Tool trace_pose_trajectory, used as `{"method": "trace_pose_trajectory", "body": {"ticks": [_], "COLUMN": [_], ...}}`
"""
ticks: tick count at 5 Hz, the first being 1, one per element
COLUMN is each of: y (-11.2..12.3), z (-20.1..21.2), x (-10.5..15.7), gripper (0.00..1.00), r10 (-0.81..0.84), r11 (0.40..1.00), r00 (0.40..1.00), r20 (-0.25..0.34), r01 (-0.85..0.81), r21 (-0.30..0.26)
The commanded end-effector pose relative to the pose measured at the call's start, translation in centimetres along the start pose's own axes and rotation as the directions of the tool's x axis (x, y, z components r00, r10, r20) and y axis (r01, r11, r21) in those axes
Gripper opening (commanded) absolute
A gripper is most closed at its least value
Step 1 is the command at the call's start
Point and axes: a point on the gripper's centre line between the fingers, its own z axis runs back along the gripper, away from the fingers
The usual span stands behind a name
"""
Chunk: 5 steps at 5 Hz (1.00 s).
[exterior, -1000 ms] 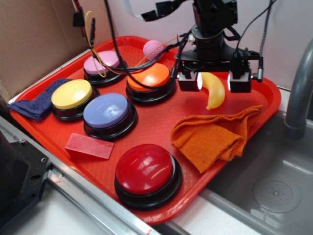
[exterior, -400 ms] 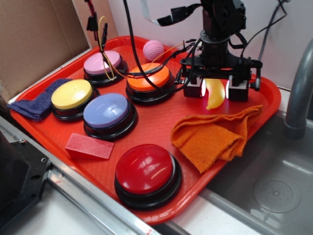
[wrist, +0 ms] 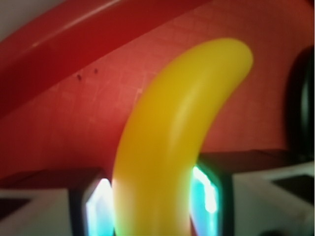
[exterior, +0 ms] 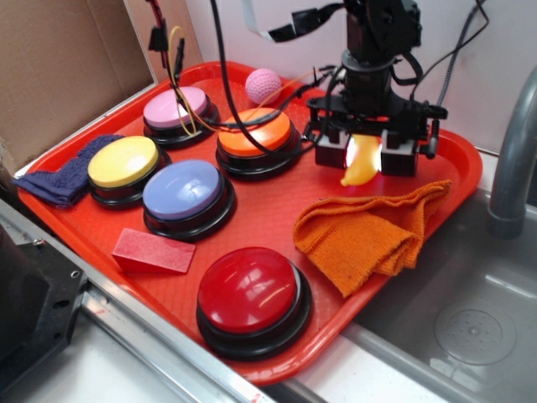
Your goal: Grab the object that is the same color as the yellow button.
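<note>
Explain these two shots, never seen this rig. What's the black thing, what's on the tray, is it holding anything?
The black thing is a robot arm ending in a gripper. One shot looks at the scene from outside; the other comes from a camera on the wrist, looking down between the fingers. On the red tray sit five dome buttons, including a yellow button, plus an orange cloth, a pink ball and a blue rag. The fingers sit on both sides of a yellow toy banana, seemingly pinching it.
</note>
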Motion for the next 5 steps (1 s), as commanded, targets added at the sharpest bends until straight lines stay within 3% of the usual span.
{"method": "trace_pose_trajectory", "body": {"ticks": [1,2,3,4,5], "y": [2.6,4.2,5.7,6.9,7.1], "z": [12.9,16.7,19.9,21.0,20.4], "x": [0.6,-0.2,-1.1,-1.5,-1.2], "gripper": [0.0,0.0,0.0,0.0,0.0], "r10": [-0.296,-0.365,-0.417,-0.414,-0.392], "r11": [0.95,0.912,0.879,0.875,0.893], "r00": [0.955,0.931,0.904,0.902,0.914], "r20": [0.027,0.026,0.092,0.121,0.105], "r01": [0.297,0.363,0.427,0.431,0.406], "r21": [-0.092,-0.189,-0.212,-0.222,-0.195]}}
